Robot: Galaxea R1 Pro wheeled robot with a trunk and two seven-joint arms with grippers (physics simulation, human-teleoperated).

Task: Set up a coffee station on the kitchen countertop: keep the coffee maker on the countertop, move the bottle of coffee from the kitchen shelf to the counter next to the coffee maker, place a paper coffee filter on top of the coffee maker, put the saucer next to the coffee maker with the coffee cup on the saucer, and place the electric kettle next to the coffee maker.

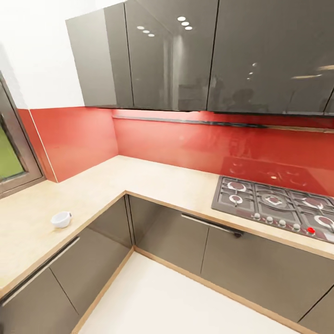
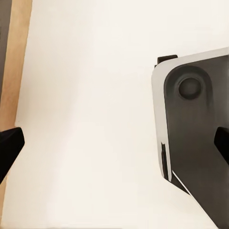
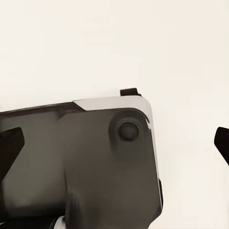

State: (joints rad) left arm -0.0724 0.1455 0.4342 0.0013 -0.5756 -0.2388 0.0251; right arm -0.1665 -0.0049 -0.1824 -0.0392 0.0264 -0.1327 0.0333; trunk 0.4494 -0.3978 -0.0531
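Travelling between pickups, both tools are hanging wide apart and empty over the pale floor (image 2: 95, 119) beside the robot's base (image 3: 95, 162). The cup (image 1: 61, 219) is sitting on the counter (image 1: 93, 190), well clear of either tool. Next move, judged: approaching and grasping it.

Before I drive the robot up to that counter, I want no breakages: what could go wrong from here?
1. The coffee cup sits alone near the front edge of the kitchen countertop; a careless approach or arm sweep could knock it off.
2. Both wrist views look down at pale floor and the robot's own dark base, so raising the arms beside the counter edge risks a bump.
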